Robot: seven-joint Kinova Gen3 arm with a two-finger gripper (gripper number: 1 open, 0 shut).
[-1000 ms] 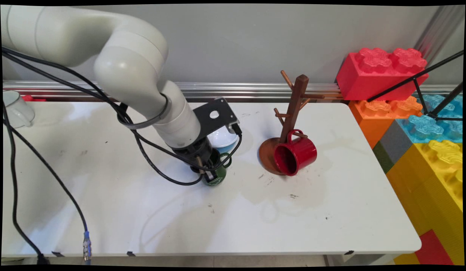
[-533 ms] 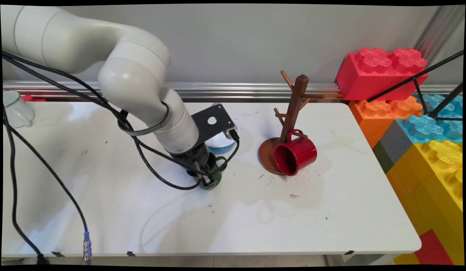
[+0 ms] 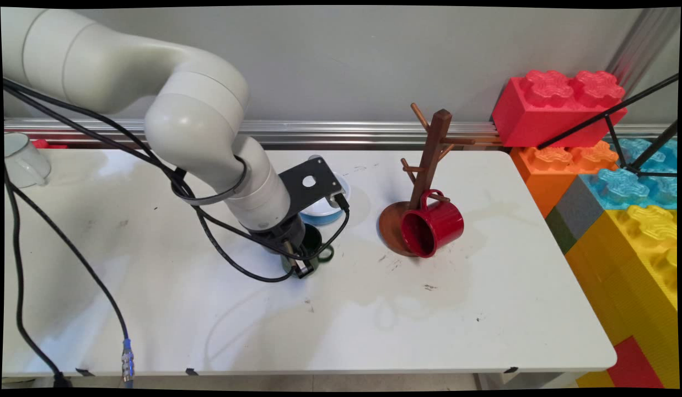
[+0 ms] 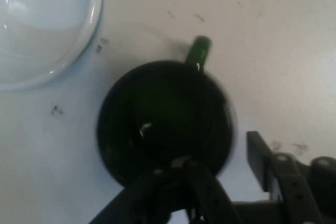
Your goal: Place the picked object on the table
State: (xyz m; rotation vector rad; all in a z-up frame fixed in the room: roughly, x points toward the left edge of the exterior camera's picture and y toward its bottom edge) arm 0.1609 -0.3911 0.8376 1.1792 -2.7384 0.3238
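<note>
- The white arm [image 3: 153, 105] sweeps in from the upper left, elbow bent, wrist angled down and toward the bench's near edge, black cables [image 3: 219, 242] looping off it.
- The gripper [image 3: 299, 264] is right down at the green mug [image 3: 313, 251], which sits upright on the white bench [image 3: 374, 320] about midway between the far and near edges, a little left of centre.
- From the hand view, we look straight down into the green mug [image 4: 165, 121]: dark inside, round mouth facing up, green handle [image 4: 199, 50] sticking out on the side away from the gripper [image 4: 220, 182].
- That view puts one finger [image 4: 181, 182] over the near rim, reaching into the mug, and the other finger [image 4: 260, 153] outside the wall, set apart from it: jaws spread, straddling the rim, nothing clamped.
- The main view can't settle that; the wrist and its black bracket [image 3: 310, 184] cover most of the mug.
- A pale blue-rimmed bowl [image 3: 324, 207] sits just beyond the mug toward the far edge; the hand view shows it near the mug but not touching it.
- Only the main view shows the wooden mug tree [image 3: 423, 182] right of centre, with a red mug [image 3: 431, 226] hanging on a low peg, mouth tipped toward the near edge.
- A white mug [image 3: 23, 160] at the far left corner, big toy bricks [image 3: 611, 182] past the right edge.
</note>
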